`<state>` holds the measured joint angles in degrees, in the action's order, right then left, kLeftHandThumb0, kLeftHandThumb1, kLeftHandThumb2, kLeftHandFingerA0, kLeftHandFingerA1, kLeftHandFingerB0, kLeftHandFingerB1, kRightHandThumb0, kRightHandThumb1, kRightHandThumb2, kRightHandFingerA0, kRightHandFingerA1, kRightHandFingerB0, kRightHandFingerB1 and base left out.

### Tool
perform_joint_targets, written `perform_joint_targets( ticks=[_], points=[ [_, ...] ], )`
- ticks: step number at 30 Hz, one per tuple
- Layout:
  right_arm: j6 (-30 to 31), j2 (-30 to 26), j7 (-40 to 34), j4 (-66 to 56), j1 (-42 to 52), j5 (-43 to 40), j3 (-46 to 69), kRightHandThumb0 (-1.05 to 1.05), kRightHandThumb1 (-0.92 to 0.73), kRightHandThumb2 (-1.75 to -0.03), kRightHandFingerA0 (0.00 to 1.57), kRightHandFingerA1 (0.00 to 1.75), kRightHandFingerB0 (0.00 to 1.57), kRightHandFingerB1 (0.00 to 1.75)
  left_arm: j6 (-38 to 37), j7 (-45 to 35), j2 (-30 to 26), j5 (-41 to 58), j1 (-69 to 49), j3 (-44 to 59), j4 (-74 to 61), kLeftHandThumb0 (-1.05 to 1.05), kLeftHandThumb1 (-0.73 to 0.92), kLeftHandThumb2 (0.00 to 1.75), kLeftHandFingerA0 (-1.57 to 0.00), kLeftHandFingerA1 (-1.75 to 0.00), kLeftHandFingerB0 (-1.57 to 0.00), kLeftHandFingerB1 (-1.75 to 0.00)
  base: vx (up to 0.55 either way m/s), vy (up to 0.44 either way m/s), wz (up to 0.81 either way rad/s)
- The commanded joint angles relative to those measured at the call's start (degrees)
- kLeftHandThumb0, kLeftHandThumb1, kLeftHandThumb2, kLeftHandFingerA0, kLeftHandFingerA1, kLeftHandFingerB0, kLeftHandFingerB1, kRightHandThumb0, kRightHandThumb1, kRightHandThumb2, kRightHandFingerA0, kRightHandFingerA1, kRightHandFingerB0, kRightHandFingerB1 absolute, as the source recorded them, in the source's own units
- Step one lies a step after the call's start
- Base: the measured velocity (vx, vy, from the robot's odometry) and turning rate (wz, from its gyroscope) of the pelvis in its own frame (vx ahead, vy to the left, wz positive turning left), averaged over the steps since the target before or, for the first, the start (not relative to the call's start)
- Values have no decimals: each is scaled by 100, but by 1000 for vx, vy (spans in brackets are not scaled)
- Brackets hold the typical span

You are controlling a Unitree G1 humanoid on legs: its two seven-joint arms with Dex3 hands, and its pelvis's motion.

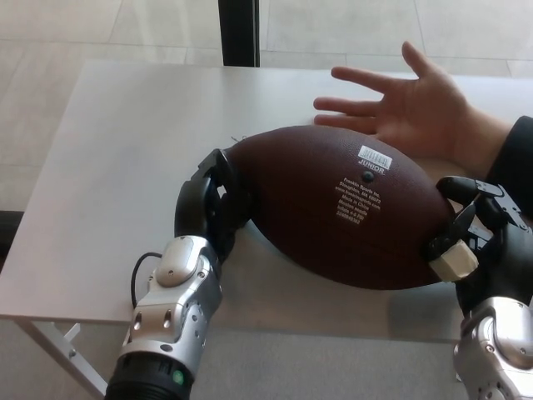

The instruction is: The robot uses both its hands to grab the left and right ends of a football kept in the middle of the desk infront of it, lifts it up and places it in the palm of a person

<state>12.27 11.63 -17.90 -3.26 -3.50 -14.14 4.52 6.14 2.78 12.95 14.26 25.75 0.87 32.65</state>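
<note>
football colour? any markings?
Dark brown football with white printed text and a white barcode sticker, seen in the head view.

A dark post [239, 32] stands on pale floor tiles [125, 25].

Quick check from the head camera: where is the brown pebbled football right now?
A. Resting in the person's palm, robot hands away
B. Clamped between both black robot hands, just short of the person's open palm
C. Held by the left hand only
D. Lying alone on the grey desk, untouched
B: the brown pebbled football is pressed at its ends by the left hand and right hand, while the person's open palm waits bare just beyond it.
</note>
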Motion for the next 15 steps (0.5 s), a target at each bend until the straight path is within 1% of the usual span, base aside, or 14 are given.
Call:
perform_joint_targets(
  ticks=[1, 2, 3, 4, 5, 6, 7, 8, 9, 10, 12, 13, 14, 15],
  points=[
    [1071, 309, -212, 78, -2550, -1219, 520, -17, -48, -122, 132, 146, 89, 116, 504, -697, 139, -1376, 2051, -1485, 797, -64, 90, 66, -76, -175, -67, -162, 0, 0, 0],
    [1040, 359, -187, 85, -2460, -1164, 496, -9, -45, -132, 105, 175, 86, 135, 357, -839, 16, -1513, 1959, -1632, 869, -80, 72, 107, -92, -134, -82, -124, 0, 0, 0],
    [1049, 394, -201, 102, -2427, -1116, 506, -8, -42, -137, 104, 175, 86, 136, 461, -900, -36, -1541, 1959, -1717, 899, -64, 84, 69, -77, -168, -69, -152, 0, 0, 0],
    [1079, 397, -193, 97, -2401, -1086, 507, -8, -42, -137, 104, 175, 86, 136, 490, -927, -62, -1527, 1897, -1762, 833, -64, 84, 69, -77, -168, -69, -152, 0, 0, 0],
    [1112, 463, -208, 92, -2328, -1095, 522, -9, -46, -134, 107, 175, 88, 134, 575, -904, -72, -1477, 1841, -1765, 857, -57, 88, 66, -70, -154, -63, -148, 0, 0, 0],
    [1116, 491, -200, 97, -2302, -1080, 534, -9, -46, -134, 107, 175, 88, 134, 640, -886, -93, -1507, 1855, -1836, 883, -57, 88, 66, -70, -154, -63, -148, 0, 0, 0],
    [1117, 507, -167, 101, -2246, -1049, 528, -9, -47, -132, 105, 175, 86, 132, 663, -859, -120, -1487, 1787, -1867, 836, -61, 86, 70, -75, -149, -69, -138, 0, 0, 0],
    [1152, 544, -174, 92, -2192, -1057, 546, -11, -55, -124, 131, 141, 93, 113, 646, -802, -147, -1612, 1818, -2006, 937, -59, 85, 68, -70, -149, -68, -133, 0, 0, 0],
    [1172, 548, -176, 74, -2192, -1054, 560, -11, -55, -124, 131, 141, 93, 113, 645, -794, -148, -1597, 1828, -2026, 945, -59, 85, 68, -70, -149, -68, -133, 0, 0, 0],
    [1175, 629, -213, 88, -2110, -1038, 563, -9, -51, -124, 101, 174, 84, 133, 728, -722, -146, -1537, 1742, -2027, 818, -62, 85, 69, -73, -157, -67, -138, 0, 0, 0],
    [1198, 677, -264, 152, -2185, -987, 594, -9, -52, -126, 103, 174, 86, 135, 687, -742, -219, -1545, 1779, -2097, 880, -61, 83, 68, -72, -165, -68, -145, 0, 0, 0],
    [1212, 678, -270, 156, -2227, -985, 614, -9, -52, -124, 102, 175, 85, 133, 824, -627, -172, -1442, 1827, -1999, 898, -61, 88, 70, -68, -155, -65, -137, 0, 0, 0],
    [1251, 662, -273, 162, -2370, -1004, 649, -10, -52, -125, 104, 174, 85, 135, 720, -711, -177, -1298, 1963, -1870, 983, -62, 89, 67, -72, -158, -64, -148, 0, 0, 0],
    [1308, 611, -260, 154, -2460, -996, 676, -14, -56, -122, 131, 140, 95, 115, 690, -710, -195, -1364, 2079, -1921, 1034, -61, 82, 68, -72, -164, -68, -145, 0, 0, 0]
  ],
)
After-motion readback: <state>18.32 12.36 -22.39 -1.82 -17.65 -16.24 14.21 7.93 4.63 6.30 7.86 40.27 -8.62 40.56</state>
